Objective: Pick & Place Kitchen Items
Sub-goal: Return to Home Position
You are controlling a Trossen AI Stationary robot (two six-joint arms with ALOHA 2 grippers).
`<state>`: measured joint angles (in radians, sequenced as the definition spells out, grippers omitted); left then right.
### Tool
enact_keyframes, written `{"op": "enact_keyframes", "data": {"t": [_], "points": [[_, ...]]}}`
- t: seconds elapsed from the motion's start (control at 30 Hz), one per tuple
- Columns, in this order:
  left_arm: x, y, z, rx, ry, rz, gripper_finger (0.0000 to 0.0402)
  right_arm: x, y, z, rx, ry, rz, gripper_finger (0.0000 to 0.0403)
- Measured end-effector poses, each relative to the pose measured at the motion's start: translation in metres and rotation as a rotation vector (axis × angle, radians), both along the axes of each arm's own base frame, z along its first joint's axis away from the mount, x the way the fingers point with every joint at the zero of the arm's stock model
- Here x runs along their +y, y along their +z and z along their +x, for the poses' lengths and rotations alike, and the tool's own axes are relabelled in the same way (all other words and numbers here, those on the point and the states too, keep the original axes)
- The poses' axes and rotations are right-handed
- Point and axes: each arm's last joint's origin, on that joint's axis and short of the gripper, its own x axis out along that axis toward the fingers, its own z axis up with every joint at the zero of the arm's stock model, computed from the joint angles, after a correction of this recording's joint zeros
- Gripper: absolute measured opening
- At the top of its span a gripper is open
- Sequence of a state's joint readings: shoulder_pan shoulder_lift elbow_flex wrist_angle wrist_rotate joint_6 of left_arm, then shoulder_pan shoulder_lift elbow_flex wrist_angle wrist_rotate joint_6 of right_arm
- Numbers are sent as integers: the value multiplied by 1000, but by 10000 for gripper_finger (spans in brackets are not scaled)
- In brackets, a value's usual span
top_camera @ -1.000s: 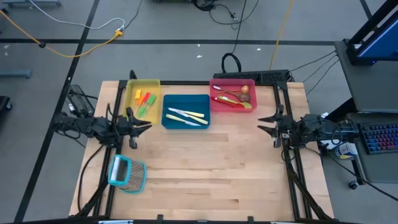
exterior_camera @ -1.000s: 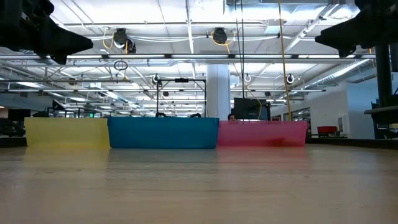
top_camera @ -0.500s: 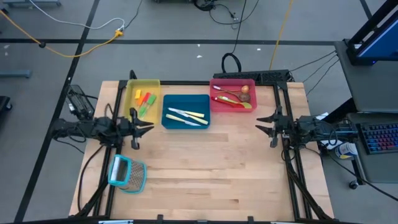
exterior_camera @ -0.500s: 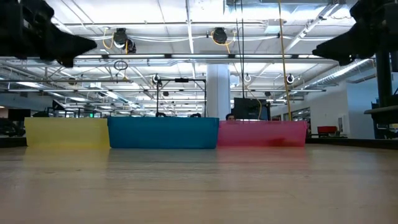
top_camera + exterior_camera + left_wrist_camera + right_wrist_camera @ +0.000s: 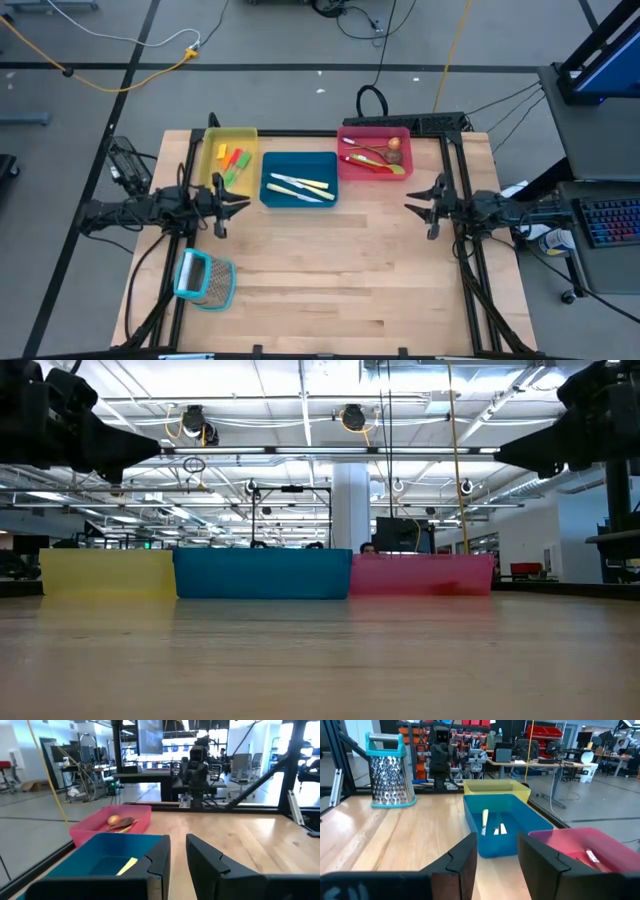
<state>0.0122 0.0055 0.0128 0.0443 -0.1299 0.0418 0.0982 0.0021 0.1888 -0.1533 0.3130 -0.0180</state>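
High view: L gripper (image 5: 228, 205) and R gripper (image 5: 418, 207) are hovering empty, fingers slightly apart, either side of blue tray (image 5: 320, 165) holding knives (image 5: 298, 187); spatulas (image 5: 232, 162), spoons (image 5: 375, 157) lying in yellow tray (image 5: 245, 133), red tray (image 5: 372, 129) flanking it.

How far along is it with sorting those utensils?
Looks essentially done: spatulas lie in the yellow tray, knives in the blue tray, spoons in the red tray. Nothing is in hand: left gripper and right gripper hover at either side, fingers open, empty. Nothing seems left; only the grater sits outside the trays.
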Motion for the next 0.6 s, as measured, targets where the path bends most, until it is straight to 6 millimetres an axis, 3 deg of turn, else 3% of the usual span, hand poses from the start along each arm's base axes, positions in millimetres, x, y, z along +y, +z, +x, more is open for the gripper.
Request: {"op": "enact_keyframes", "data": {"t": [0.33, 0.6], "points": [[3, -1, 0, 5, 28, -27, 67, 2, -19, 9, -60, 49, -4, 130], [3, -1, 0, 9, 28, -26, 67, 5, -17, 9, -89, 154, -44, 130]]}}
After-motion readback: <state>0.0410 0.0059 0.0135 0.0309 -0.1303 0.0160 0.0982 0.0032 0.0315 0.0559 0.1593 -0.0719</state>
